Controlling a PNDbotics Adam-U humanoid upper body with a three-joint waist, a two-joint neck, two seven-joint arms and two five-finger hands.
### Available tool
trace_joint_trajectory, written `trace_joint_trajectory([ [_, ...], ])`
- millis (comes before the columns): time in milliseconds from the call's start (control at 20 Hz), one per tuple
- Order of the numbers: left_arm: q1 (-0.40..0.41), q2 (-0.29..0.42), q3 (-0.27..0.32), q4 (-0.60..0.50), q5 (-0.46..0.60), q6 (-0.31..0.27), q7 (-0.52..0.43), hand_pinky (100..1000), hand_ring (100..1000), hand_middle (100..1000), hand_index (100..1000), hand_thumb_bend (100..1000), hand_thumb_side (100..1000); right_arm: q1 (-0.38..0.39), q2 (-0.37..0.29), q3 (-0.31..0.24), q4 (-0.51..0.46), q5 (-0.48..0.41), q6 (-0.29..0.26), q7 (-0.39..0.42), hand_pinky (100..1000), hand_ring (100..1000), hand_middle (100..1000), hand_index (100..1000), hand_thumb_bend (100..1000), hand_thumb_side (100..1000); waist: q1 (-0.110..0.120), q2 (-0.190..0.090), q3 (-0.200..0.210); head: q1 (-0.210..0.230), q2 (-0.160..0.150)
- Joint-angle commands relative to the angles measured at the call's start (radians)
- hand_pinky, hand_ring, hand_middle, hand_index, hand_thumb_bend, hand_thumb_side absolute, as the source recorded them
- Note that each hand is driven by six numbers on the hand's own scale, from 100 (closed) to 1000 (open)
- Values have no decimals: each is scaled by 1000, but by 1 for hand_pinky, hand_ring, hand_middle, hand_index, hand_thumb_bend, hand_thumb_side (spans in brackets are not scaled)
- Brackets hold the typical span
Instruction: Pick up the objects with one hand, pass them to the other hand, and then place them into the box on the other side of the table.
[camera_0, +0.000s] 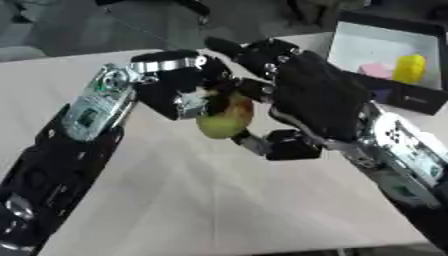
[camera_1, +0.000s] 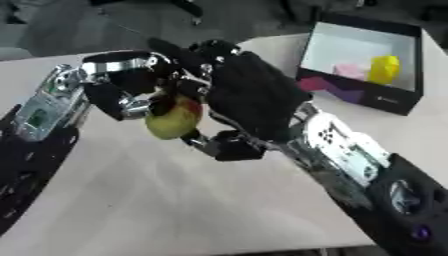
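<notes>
Above the pale tabletop (camera_0: 219, 200), with the black-walled, white-lined open box (camera_0: 385, 40) at my far right holding a yellow lump and a pink one, I judge I am mid-handover. My right hand (camera_0: 315, 95) arches over the fruit, fingers curled round it, while my left hand (camera_0: 179, 92) grasps it from its side. The yellow-green, red-blushed apple-like fruit (camera_0: 223, 120) hangs between both hands, clear of the tabletop; next my left fingers must release.

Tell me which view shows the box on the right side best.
The right eye view: the whole box fits in frame, black-walled with a white floor, a yellow object and a pink one inside. The left eye view cuts off its right edge.
</notes>
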Motion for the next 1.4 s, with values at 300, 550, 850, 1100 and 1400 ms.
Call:
trace_joint_trajectory([
  [300,-19,6,-16,-19,28,-1,0,678,539,512,612,204,756,-6,-4,-6,-18,-48,18,-19,745,767,1000,281,100,172,-6,-10,-3,-4,-4],
  [550,-15,4,-11,4,31,4,0,692,573,561,669,347,864,-7,-5,-11,-18,-53,24,-52,725,756,1000,280,100,195,-6,-8,-6,-6,-5],
  [850,-14,2,29,39,24,19,0,724,635,641,734,361,912,-5,-8,-15,-18,-44,32,-123,717,750,1000,274,100,203,-6,-7,-5,-12,-11],
  [1100,-14,1,71,75,-1,33,0,732,666,675,757,243,1000,-3,-11,-16,-18,-40,41,-168,719,750,1000,257,100,220,-6,-7,-6,-13,-16],
  [1400,-18,-1,116,114,-48,51,16,733,679,690,765,100,1000,-2,-15,-17,-18,-42,47,-205,711,742,1000,252,100,212,-7,-6,-9,-14,-22],
])
